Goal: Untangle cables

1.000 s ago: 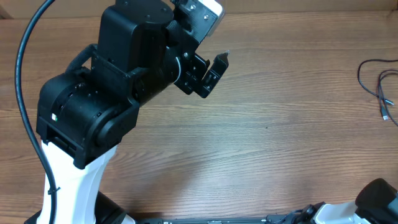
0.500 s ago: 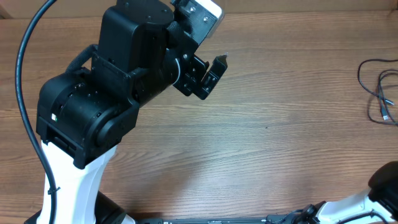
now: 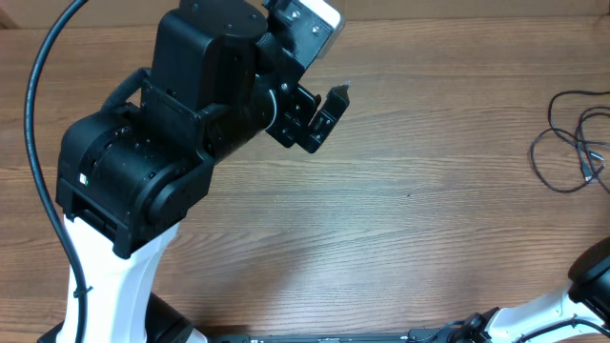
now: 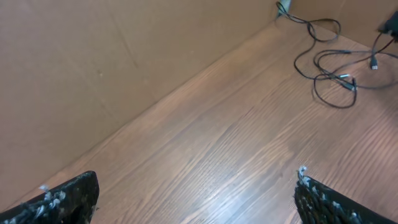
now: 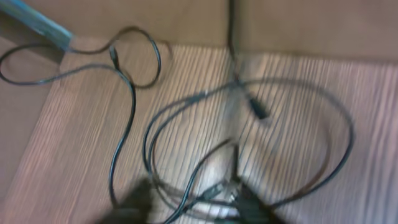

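Cables [image 5: 255, 106] look light, limp, snag-prone; pinch one loose loop just ahead of the right gripper [image 5: 193, 202], whose blurred jaws I cannot read; left gripper [image 4: 196, 186] spread wide, empty.

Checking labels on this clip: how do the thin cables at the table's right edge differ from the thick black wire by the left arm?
The cables are thin; the arm wire is far thicker. The cables lie in overlapping loops on the table; the arm wire runs in one arc past the left arm. The cables show small plug ends; the arm wire shows none. Both are black.
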{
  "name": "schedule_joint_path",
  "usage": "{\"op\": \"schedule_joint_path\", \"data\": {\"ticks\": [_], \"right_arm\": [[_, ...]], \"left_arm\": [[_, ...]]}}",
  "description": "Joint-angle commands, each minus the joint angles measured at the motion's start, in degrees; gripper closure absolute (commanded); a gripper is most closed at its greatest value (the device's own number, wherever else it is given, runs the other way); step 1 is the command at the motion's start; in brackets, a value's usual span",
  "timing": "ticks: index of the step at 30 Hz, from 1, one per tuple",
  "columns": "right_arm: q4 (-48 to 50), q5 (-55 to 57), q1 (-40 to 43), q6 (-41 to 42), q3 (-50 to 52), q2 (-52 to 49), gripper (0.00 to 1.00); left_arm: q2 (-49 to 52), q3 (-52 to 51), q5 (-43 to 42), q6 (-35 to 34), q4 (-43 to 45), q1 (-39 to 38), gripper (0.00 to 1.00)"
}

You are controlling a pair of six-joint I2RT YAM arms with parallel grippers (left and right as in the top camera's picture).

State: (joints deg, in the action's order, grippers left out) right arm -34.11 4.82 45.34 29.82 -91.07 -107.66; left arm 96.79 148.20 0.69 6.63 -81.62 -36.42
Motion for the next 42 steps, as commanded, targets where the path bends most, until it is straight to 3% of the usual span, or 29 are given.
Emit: {"op": "schedule_joint_path", "data": {"ticks": [1, 8, 12, 17, 21, 24, 28, 31, 36, 38, 42], "right_arm": [[0.92, -5.31, -0.07, 0.2, -0.2, 1.01, 0.0], [0.61, -9.51, -1.68, -10.32, -4.7, 7.98, 0.0], [0.61, -22.51, -4.83, -18.47, -9.16, 15.67, 0.0], [3.1, -42.12, -12.96, -19.45, -18.05, 23.52, 0.0], [6.75, -47.91, -23.19, -19.45, -24.74, 25.59, 0.0], [8.63, -50.73, -32.11, -19.93, -27.39, 26.21, 0.0], [8.41, -65.48, -43.54, -29.55, -27.39, 26.43, 0.0], [2.84, -61.59, -50.53, -30.97, -26.82, 27.12, 0.0], [-4.37, -44.52, -57.02, -43.01, -17.31, 35.65, 0.0], [-3.26, -37.07, -57.72, -43.82, -10.27, 41.75, 0.0], [5.16, -35.58, -57.59, -41.33, 5.35, 55.63, 0.0]], "left_arm": [[0.17, 0.11, 0.04, 1.11, -0.61, -0.9, 0.0], [0.17, 0.11, 1.44, 0.87, -0.04, -0.9, 0.0], [0.17, 0.13, 4.22, 0.87, 3.78, -0.9, 0.0], [0.17, 0.13, 11.63, 0.87, 18.08, -0.9, 0.0], [0.22, 0.13, 17.9, 1.64, 35.04, -0.7, 0.0], [0.28, 0.13, 19.39, 7.1, 44.3, -0.68, 0.0], [0.26, -0.04, 19.37, 14.21, 47.45, -0.7, 0.0], [-0.5, -0.76, 21.46, 14.75, 47.06, -0.74, 0.0], [-8.0, -11.1, 25.33, 14.56, 44.89, -0.79, 0.0], [-12.79, -17.99, 26.45, 14.08, 44.72, -0.79, 0.0], [-22.25, -31.54, 26.53, 10.58, 44.68, -0.79, 0.0]]}}
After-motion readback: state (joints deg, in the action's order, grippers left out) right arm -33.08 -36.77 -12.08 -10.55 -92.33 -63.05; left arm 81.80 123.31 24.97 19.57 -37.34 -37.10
